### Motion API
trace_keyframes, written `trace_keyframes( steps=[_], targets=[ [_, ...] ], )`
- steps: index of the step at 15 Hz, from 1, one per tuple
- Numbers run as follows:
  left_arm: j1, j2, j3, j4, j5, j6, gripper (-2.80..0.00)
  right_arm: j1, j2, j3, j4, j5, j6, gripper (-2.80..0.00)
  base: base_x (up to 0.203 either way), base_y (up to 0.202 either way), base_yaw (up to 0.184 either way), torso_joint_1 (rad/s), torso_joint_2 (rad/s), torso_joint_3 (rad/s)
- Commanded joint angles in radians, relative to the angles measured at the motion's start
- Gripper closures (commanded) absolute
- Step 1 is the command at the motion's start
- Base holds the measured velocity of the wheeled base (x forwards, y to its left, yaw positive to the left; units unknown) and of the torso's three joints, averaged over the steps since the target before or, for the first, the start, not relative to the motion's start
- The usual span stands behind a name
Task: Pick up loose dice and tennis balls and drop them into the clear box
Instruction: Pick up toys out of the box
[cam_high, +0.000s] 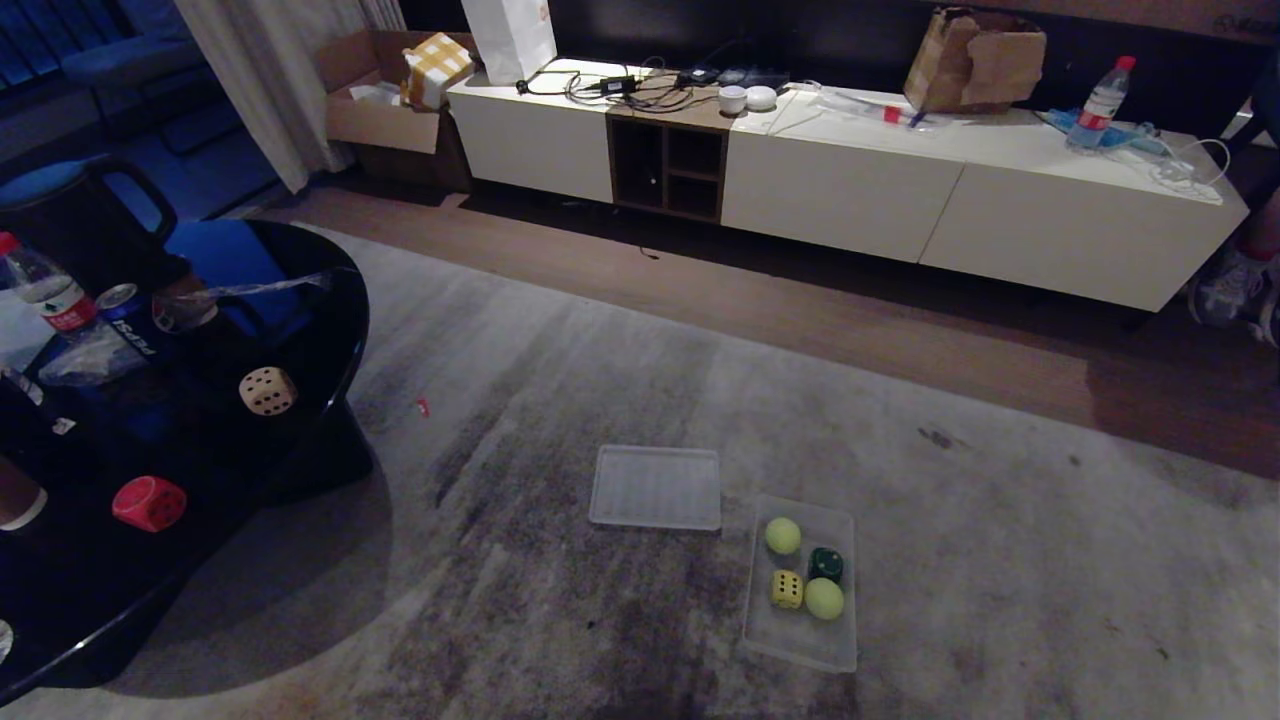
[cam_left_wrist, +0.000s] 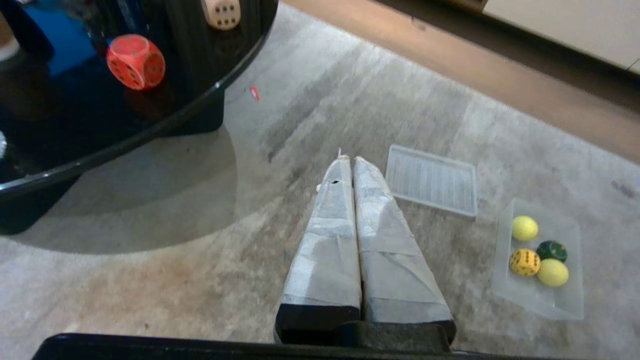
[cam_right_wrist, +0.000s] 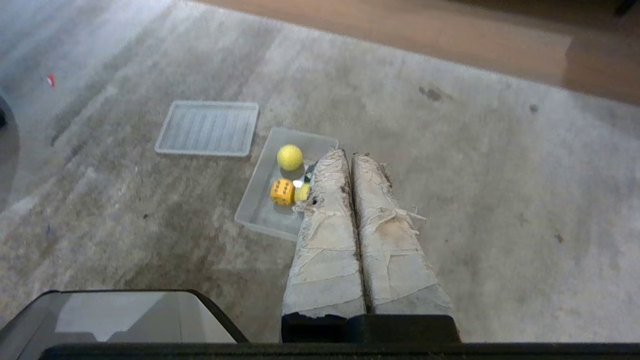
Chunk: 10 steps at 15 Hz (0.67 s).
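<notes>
We see a grey carpet (cam_high: 900, 480) with the clear box (cam_high: 800, 640) lying on it, in front of us and a little to the right. Inside the box there are two tennis balls (cam_high: 783, 535), a yellow die (cam_high: 786, 589) and a dark green die (cam_high: 826, 563), all close together. The second ball (cam_high: 824, 598) lies just beside the yellow die. The lid (cam_high: 656, 487) of the box lies flat on the carpet just beside the box, on its left and far side.

On our left stands a black round table (cam_high: 330, 330). Two loose dice are on it: a beige die (cam_high: 268, 391) with dark dots, and a red die (cam_high: 149, 503) nearer to us. They are well apart from each other and well apart from the box. A water bottle (cam_high: 50, 295) and a blue can (cam_high: 128, 312) also stand on this table.

Neither arm shows in the head view. The left gripper (cam_left_wrist: 348, 159) hangs above the carpet with its taped fingers (cam_left_wrist: 330, 235) pressed together and nothing between them. The right gripper (cam_right_wrist: 347, 154) is also closed and empty; it hangs over the carpet, and its fingers (cam_right_wrist: 385, 235) cover a part of the box in the right wrist view.

At the far side a long white cabinet (cam_high: 850, 190) stands by the wall
</notes>
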Motion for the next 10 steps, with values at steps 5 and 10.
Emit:
trace_keyframes(
  steps=[5,10],
  targets=[
    [0.000,0.000,0.000,0.000,0.001,-0.001,0.00,0.000,0.001,0.000,0.001,0.001,0.000,0.00,0.000,0.000,0.000,0.002,0.00,0.202],
    [0.000,0.002,0.000,-0.002,0.001,-0.001,0.00,-0.001,0.001,0.000,0.001,0.002,-0.002,0.00,0.000,0.000,0.000,0.002,0.00,0.202]
  ],
)
